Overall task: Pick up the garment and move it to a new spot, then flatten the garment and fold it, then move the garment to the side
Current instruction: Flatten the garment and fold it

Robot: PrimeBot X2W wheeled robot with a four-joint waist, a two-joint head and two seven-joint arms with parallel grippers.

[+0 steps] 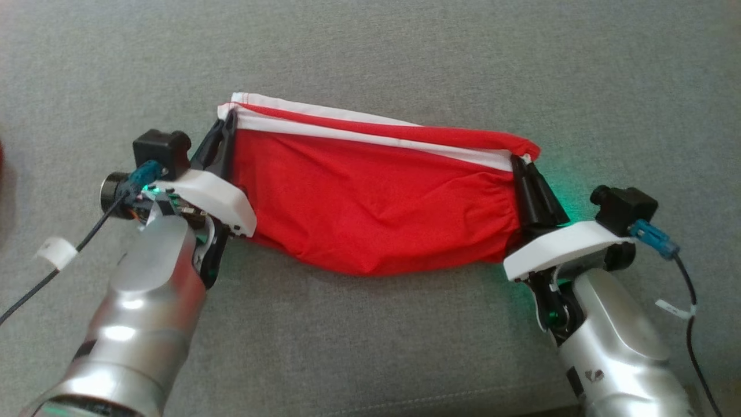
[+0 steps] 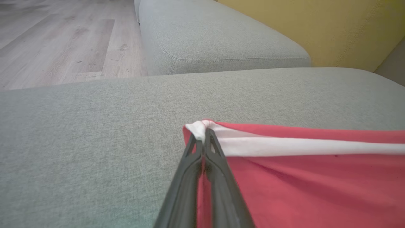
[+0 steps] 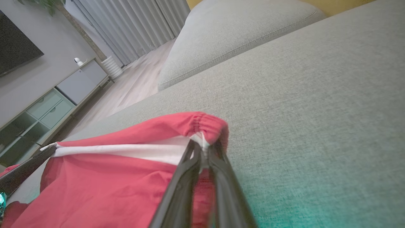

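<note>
One red garment [image 1: 370,202] is being counted, just the one, and it is being pinched by two grippers, the left gripper [image 1: 230,121] and the right gripper [image 1: 516,162]. Two grey cushions are being tallied, the near cushion [image 2: 79,142] and the far cushion [image 2: 205,38]. Two black cables are being counted too, the left cable [image 1: 52,272] and the right cable [image 1: 692,324].

The red garment [image 1: 370,202] is thin matt cloth with a fine mesh look, the sofa cushion [image 1: 370,58] is coarse grey weave, and the left forearm [image 1: 145,301] is glossy silver.
</note>
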